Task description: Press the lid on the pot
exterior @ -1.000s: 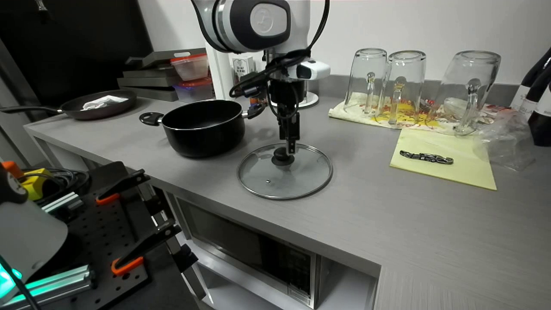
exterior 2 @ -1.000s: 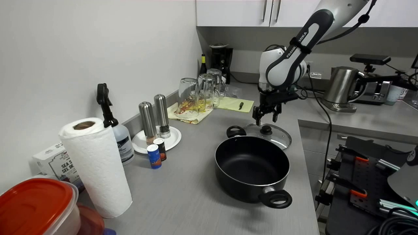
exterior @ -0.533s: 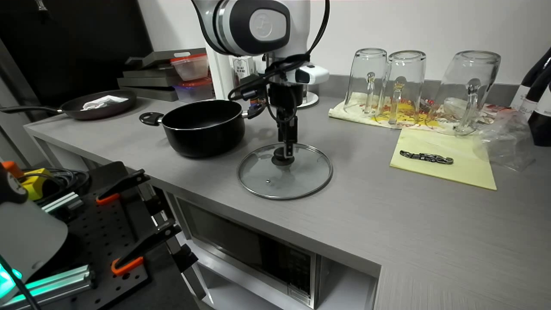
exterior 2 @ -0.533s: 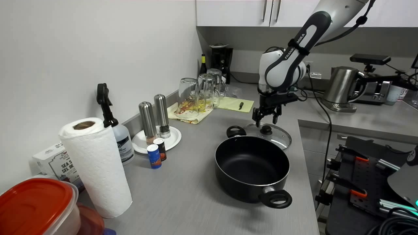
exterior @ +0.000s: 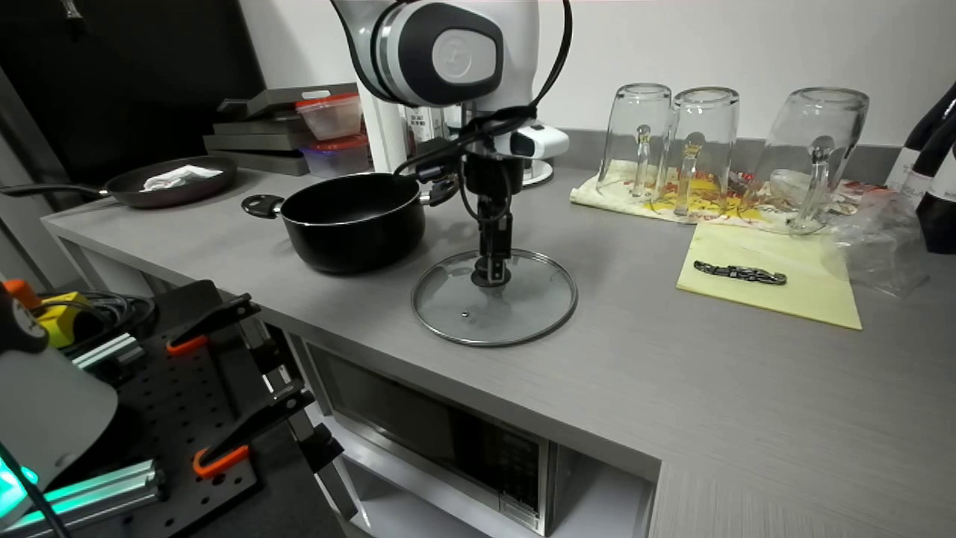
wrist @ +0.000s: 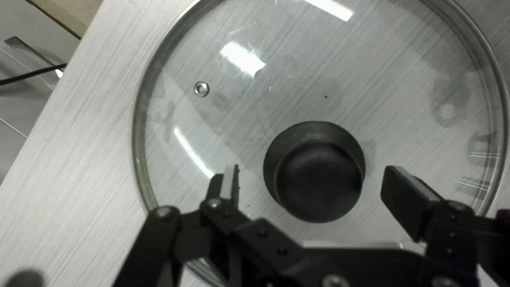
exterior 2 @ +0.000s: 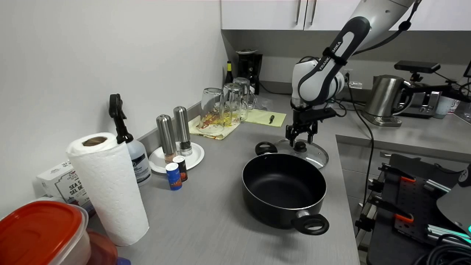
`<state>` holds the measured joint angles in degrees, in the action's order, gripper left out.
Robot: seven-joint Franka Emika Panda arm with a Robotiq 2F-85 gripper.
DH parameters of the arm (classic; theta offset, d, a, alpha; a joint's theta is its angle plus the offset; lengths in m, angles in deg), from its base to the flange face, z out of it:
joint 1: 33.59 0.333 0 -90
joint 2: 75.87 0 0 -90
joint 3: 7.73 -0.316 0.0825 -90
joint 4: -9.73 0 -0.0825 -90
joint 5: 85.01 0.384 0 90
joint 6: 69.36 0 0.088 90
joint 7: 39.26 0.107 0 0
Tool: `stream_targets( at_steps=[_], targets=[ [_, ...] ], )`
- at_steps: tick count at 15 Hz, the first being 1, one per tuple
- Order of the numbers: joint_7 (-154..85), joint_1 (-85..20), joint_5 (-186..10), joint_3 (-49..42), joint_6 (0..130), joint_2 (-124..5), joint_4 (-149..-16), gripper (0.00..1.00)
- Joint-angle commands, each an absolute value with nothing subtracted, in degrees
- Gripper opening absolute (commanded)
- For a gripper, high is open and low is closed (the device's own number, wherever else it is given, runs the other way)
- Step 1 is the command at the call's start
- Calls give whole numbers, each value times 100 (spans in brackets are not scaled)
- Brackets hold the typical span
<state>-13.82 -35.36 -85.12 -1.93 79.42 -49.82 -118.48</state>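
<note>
The gripper (exterior 2: 301,141) has come lower over the lid (exterior: 494,310) than half a second ago, while the lid and the pot (exterior: 355,232) have stayed where they were. Its two fingers (wrist: 406,199) are spread, one on either side of the black centre knob (wrist: 318,183), and the wrist view shows a gap between the knob and each of them. Whether they touch the lid's surface is hard to judge from these angles. The lid lies flat on the grey desk (exterior: 672,373), just beside the pot, which stands upright with its inside showing. Also on the desk are a long-handled pan (exterior: 160,200) and three upturned glass mugs (exterior: 694,153) on a patterned cloth (exterior: 588,196)
</note>
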Motion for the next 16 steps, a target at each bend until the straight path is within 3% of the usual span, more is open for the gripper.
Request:
stream_targets(
  at_steps=[1,5,6,16],
  targets=[
    [-1572,-3468,-8330,-148,7902,-4896,-11737,60],
    [-1601,-3482,-8296,-166,7900,-4902,-11728,28],
    [-1614,-3491,-8282,-172,7891,-4910,-11724,25],
    [-1899,-3604,-8425,38,7680,-5930,-12017,25]
  ],
)
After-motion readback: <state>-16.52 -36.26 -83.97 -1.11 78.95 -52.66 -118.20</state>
